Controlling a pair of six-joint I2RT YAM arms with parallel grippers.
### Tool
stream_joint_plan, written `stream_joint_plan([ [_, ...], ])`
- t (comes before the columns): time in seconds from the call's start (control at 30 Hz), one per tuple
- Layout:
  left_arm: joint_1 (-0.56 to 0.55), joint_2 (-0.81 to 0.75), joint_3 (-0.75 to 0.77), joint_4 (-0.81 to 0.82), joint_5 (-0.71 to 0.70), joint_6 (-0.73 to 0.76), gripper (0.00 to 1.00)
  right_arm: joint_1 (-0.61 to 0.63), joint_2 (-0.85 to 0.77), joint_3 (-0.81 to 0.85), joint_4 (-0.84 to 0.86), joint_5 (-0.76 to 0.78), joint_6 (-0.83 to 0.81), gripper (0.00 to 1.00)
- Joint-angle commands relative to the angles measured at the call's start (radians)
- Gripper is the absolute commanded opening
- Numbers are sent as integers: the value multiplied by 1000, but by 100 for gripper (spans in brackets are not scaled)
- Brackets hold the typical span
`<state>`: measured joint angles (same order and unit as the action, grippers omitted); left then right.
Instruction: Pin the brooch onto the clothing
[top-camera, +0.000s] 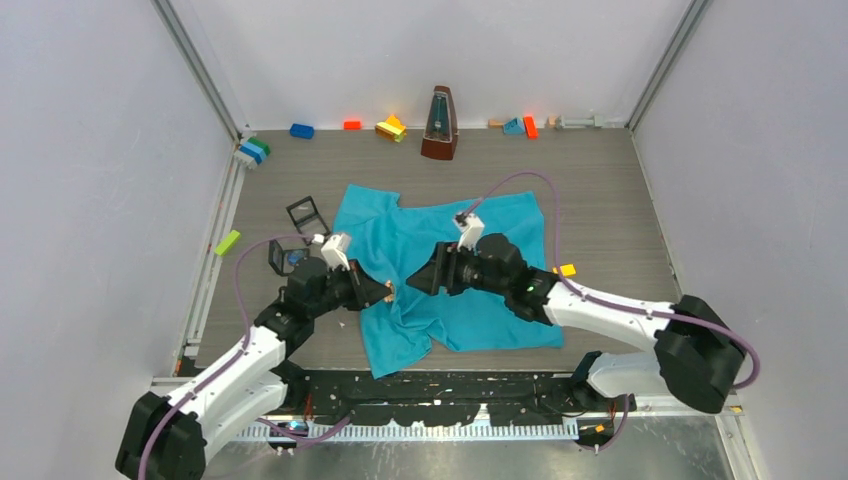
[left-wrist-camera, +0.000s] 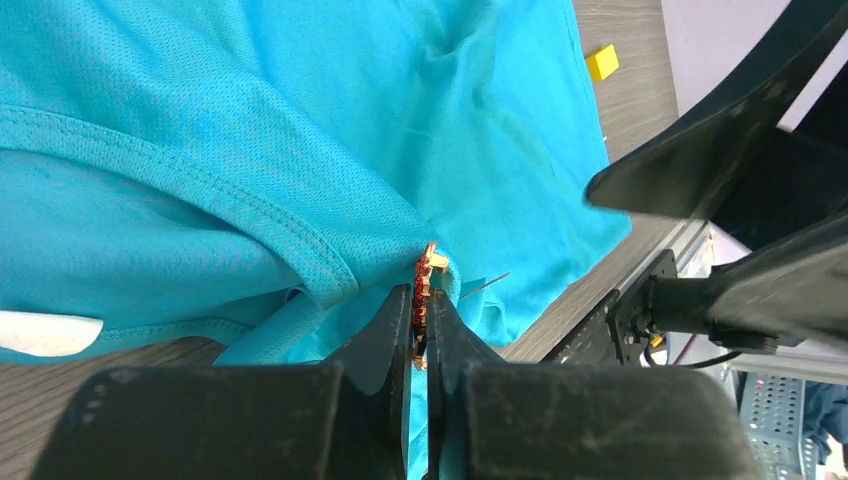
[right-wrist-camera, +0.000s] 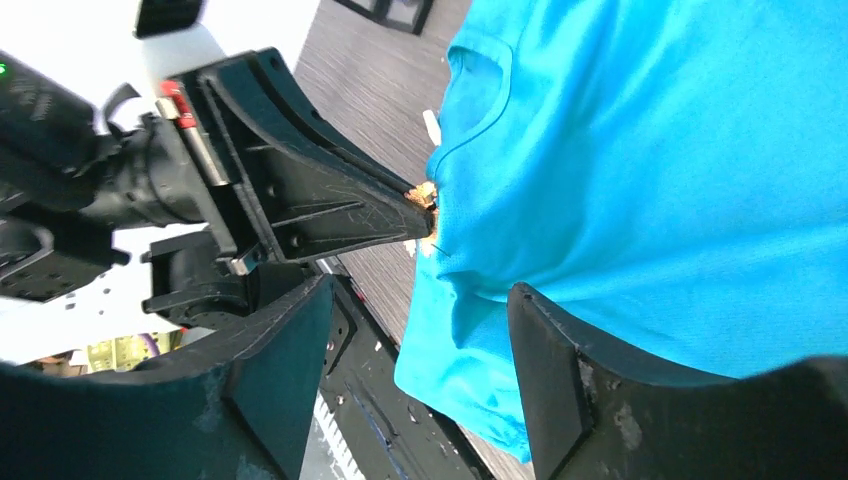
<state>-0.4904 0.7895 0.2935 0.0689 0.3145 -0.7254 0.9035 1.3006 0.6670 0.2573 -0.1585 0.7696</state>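
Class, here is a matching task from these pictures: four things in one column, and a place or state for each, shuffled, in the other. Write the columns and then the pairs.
Things:
1 left gripper
2 right gripper
3 metronome
4 yellow block

Place or state:
A stands by the back wall
B open, over the T-shirt
C shut on the brooch
D lies just off the T-shirt's right edge

Pairs: 1-C, 2-B, 3-A, 4-D
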Motion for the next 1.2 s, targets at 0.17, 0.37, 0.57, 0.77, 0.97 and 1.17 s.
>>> stream_joint_plan([
  [0.17, 115, 102, 153, -39, 320, 0, 0, -179, -153, -125, 185, -335, -116, 75],
  [0.37, 169, 208, 232, -46, 506, 5, 0, -180, -203, -143, 205, -404, -154, 75],
  [0.57, 183, 277, 260, -4, 606, -19, 0, -181, -199, -134, 221, -432, -201, 72],
  [0.77, 184, 319, 353, -135, 723, 70, 0, -186, -112, -88, 253, -460, -216, 69],
  [0.97, 184, 309, 355, -104, 766, 103, 0, -186, -24, -45, 289, -499, -213, 69],
  [1.17, 184, 318, 359, -77, 804, 96, 0, -186, 0, -23, 297, -534, -204, 65],
])
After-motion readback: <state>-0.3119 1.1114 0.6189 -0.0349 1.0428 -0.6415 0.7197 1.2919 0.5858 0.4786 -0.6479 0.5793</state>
